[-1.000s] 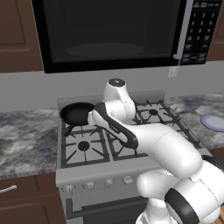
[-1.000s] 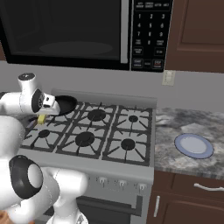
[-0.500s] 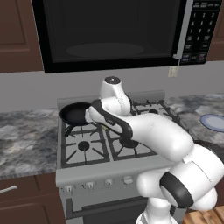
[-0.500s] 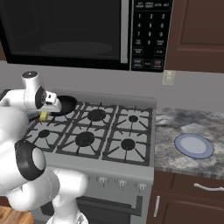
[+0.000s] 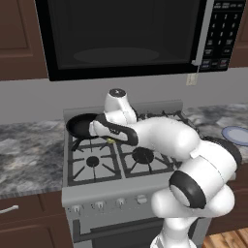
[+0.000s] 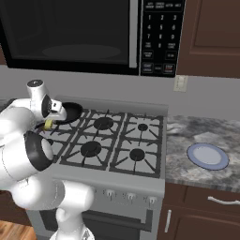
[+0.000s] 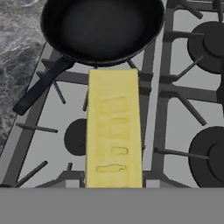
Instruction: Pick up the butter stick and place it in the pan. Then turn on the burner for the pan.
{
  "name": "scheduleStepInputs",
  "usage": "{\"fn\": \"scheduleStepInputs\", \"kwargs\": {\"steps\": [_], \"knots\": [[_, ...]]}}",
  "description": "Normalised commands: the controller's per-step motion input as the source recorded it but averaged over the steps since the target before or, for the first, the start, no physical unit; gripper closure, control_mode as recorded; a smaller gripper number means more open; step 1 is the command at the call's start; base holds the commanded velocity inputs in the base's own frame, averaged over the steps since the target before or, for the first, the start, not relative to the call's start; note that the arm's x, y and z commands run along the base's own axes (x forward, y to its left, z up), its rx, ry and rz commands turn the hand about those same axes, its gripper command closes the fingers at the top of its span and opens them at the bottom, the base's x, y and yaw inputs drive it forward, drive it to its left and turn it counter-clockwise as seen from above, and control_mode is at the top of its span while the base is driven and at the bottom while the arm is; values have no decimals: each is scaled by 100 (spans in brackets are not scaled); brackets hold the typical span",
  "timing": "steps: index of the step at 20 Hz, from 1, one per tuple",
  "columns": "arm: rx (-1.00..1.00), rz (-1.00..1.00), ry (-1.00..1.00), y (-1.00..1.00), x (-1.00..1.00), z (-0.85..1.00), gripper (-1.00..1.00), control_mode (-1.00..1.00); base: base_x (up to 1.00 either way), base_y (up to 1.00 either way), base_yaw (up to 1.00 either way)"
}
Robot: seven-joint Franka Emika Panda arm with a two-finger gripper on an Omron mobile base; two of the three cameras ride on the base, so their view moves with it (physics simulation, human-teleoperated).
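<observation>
From where I stand, the nearest thing is the robot's bulky white arm with dark joints, bent over the front of the steel gas stove [image 6: 117,176] with its row of knobs. The two-finger gripper [image 5: 110,141] hangs low above the left side of the cooktop, its fingers closed narrow on the small pale-yellow rectangular butter stick [image 7: 113,131]; a sliver of that yellow block also shows under the wrist from the right base view [image 6: 48,124]. In the hand view the stick runs lengthwise away from the hand, above the grey stove surface and the black cast-iron grate fingers, with a round black burner cap [image 7: 78,137] just to its left and below it. Its far end reaches just short of the near rim of the shallow round black frying pan [image 7: 103,27], which sits on the rear left burner with its short black handle slanting off to the side. The pan is bare inside. Off to the right, on the speckled grey stone counter [image 6: 187,133], lies a pale blue round plate [image 6: 207,155]. Above the stove hangs a black microwave [image 5: 126,36].
</observation>
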Motion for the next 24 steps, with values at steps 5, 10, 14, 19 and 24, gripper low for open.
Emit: {"fn": "scheduleStepInputs", "kwargs": {"steps": [5,10,14,19,24], "knots": [[0,0,-1,20,51,-1,100,-100,0,0,0],[0,0,-2,10,60,-3,100,-100,0,0,0],[0,0,-2,0,57,-3,100,-100,0,0,0],[0,0,-1,5,45,-21,100,-100,0,0,0],[0,0,0,20,48,-30,100,-100,0,0,0]]}}
